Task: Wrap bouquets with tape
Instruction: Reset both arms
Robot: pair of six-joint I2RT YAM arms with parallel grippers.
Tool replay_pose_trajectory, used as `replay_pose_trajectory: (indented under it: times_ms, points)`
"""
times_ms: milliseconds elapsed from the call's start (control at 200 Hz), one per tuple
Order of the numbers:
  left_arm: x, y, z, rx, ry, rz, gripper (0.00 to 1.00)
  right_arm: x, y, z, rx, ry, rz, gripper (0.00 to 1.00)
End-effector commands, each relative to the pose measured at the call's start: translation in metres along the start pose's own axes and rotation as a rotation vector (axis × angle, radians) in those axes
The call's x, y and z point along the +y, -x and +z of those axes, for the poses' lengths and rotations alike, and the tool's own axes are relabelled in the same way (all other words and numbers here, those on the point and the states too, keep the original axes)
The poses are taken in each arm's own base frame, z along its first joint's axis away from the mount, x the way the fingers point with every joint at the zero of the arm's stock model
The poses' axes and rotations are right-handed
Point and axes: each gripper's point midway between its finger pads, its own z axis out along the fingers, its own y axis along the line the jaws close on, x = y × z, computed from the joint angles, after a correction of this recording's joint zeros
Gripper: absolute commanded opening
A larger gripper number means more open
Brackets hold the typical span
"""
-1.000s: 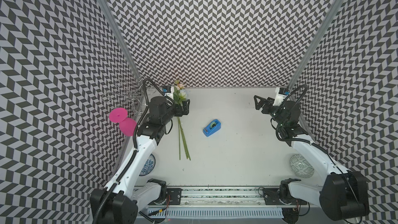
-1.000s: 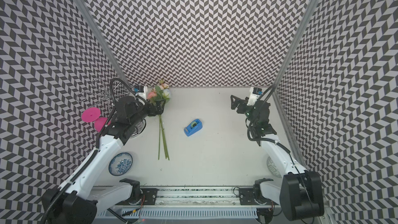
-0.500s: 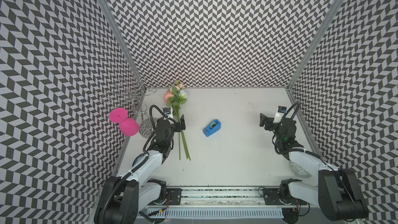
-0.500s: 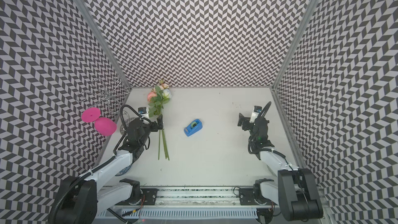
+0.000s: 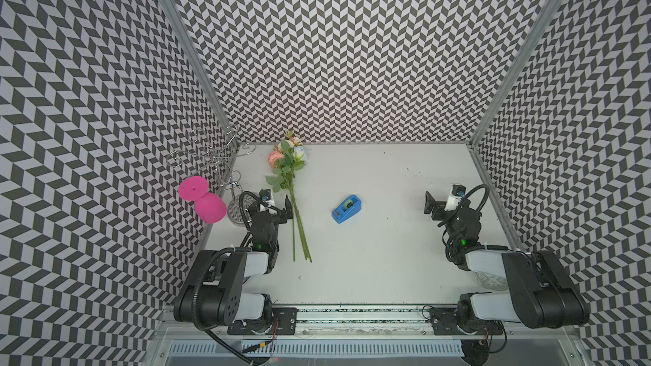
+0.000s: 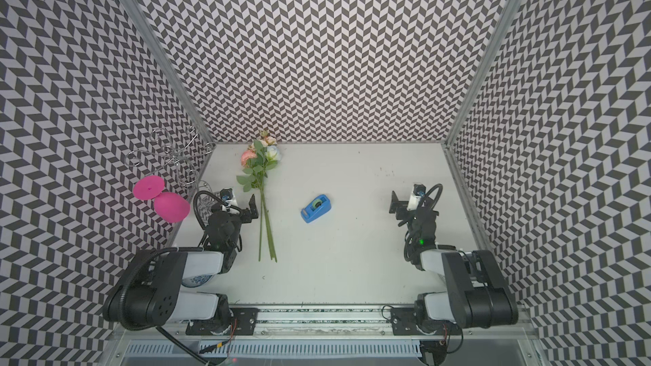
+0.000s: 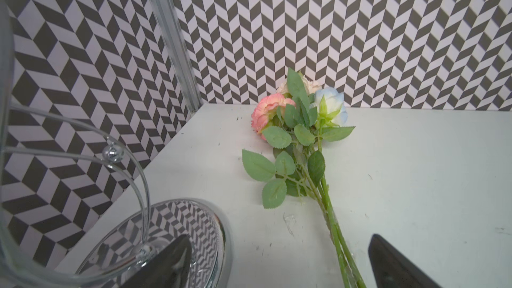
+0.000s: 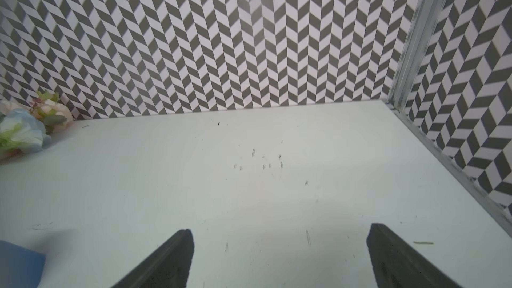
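The bouquets (image 5: 291, 177), three long green stems with leaves and pink, peach and white blooms, lay flat on the white table (image 5: 387, 241), with the blooms toward the back wall. The left gripper (image 7: 279, 267) stood wide open and held nothing. In both top views it was just beside the lower half of the stems, on the side of the pink goblet (image 5: 208, 202). In the left wrist view the stems passed between the two dark fingers (image 7: 393, 264), much closer to one of them. I cannot tell if that finger touched the stems.

The small blue plastic tape dispenser (image 5: 347, 208) with its pale green roll stood on the table between the two arms, apart from the stems and well apart from the right gripper (image 8: 279, 261). This gripper was also spread wide and empty, above bare table. Only a blue corner of the dispenser (image 8: 19, 264) showed at the edge of the right wrist view.
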Motion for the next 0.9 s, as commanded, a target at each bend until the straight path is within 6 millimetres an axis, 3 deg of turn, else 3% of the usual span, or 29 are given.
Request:
replay_pose_trajectory:
  times_ms: [0, 65, 155, 270, 541, 891]
  points:
    - [0.004, 0.021, 0.001, -0.139, -0.03, -0.036, 0.99, -0.007, 0.007, -0.004, -0.1, -0.036, -0.019, 0.99]
    - [0.005, 0.019, 0.005, -0.142, -0.035, -0.031, 1.0, -0.015, 0.01, 0.001, -0.142, -0.08, 0.006, 0.99]
    - [0.003, 0.012, 0.018, -0.065, -0.034, -0.033, 1.0, -0.013, 0.003, 0.018, -0.035, -0.075, -0.008, 0.99]
    - [0.004, 0.012, 0.017, -0.072, -0.033, -0.029, 1.0, -0.014, 0.016, 0.006, -0.148, -0.075, -0.001, 0.99]
    - [0.004, 0.014, 0.015, -0.087, -0.034, -0.026, 1.0, -0.004, 0.006, 0.018, -0.062, -0.02, -0.016, 0.99]
    - [0.003, 0.014, 0.015, -0.085, -0.034, -0.026, 1.0, -0.005, 0.008, 0.014, -0.078, -0.011, -0.019, 0.99]
